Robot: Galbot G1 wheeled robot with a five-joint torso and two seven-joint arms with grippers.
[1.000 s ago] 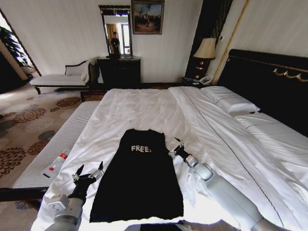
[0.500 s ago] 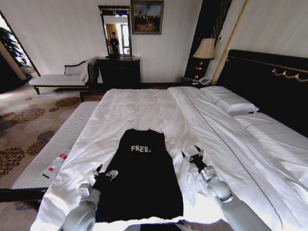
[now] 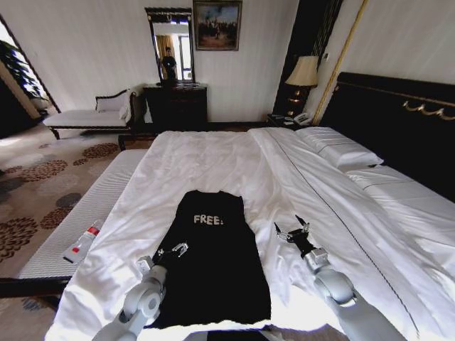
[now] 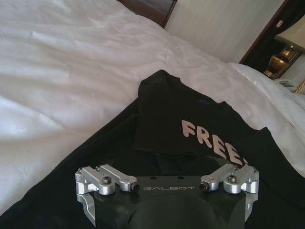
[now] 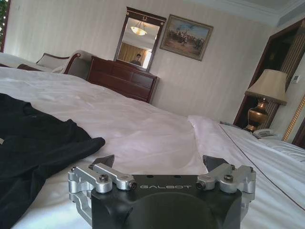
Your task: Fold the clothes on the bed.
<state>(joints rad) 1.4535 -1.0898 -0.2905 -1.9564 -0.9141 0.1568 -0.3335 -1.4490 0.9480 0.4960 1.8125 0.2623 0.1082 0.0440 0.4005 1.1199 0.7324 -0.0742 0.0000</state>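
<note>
The left gripper (image 3: pixel 170 251) has slid right, off the white sheet and onto the near left edge of the black T-shirt (image 3: pixel 213 263). The right gripper (image 3: pixel 292 231) has pulled right, away from the shirt.

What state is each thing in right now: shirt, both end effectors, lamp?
T-shirt: flat on the bed, sleeves folded in, lettering up.
Left end effector: open, over the T-shirt's left edge, holding nothing.
Right end effector: open, over bare sheet right of the T-shirt, holding nothing.
Lamp: upright on the nightstand; lit or not, cannot tell.
</note>
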